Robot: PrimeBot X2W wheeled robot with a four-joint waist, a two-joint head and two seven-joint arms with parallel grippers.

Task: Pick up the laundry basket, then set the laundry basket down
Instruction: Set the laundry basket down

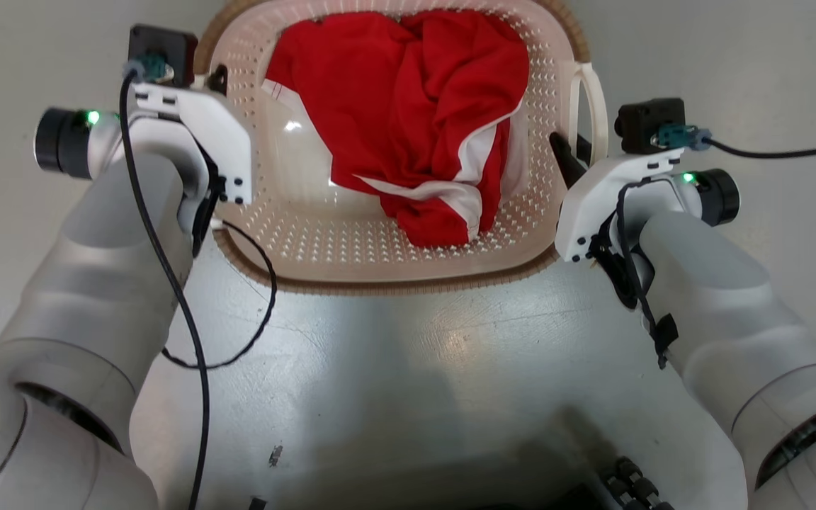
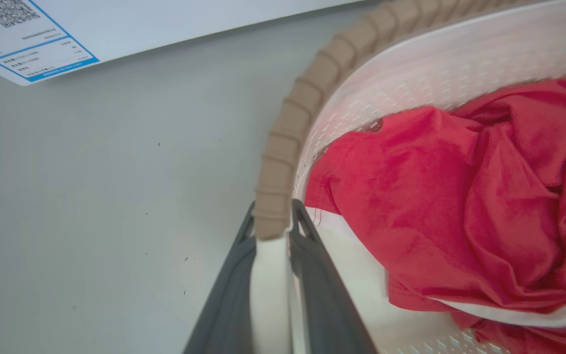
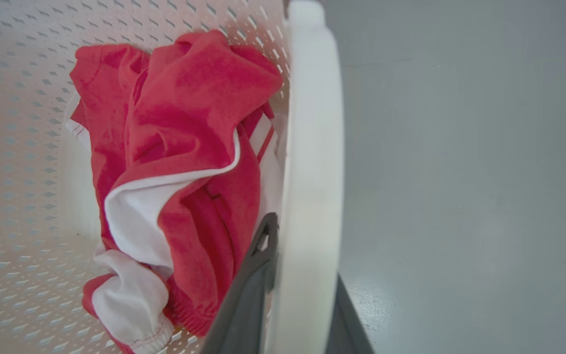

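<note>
REMOTE STATION: I am watching the small cream-white perforated plastic laundry basket (image 1: pixel 351 237), edged with a brown woven-look rim, sitting at twelve o'clock in the head view, directly ahead of the robot's body and over a smooth grey floor (image 1: pixel 394 368). I cannot tell whether it is resting on that floor or hanging clear of it. A crumpled red fabric garment with white trim (image 1: pixel 415 120) is lying inside, heaped toward one o'clock of the interior.

At ten o'clock, the left gripper (image 1: pixel 215 79) is reaching the basket's left side. In the left wrist view its two dark fingers (image 2: pixel 322 295) are clenching the left white loop handle (image 2: pixel 268 285), one finger outside the wall and one inside, and their tips are meeting the brown rim.

At three o'clock, the right gripper (image 1: pixel 576 156) is grasping the right white loop handle (image 1: pixel 588 106). In the right wrist view that handle (image 3: pixel 312 147) is filling the gap between the fingers (image 3: pixel 248 295), with the garment (image 3: pixel 180 137) lying just beside the inner one.

A white panel bearing a blue-bordered label and a QR code (image 2: pixel 27 44) is showing at eleven o'clock in the left wrist view, well apart from the basket
</note>
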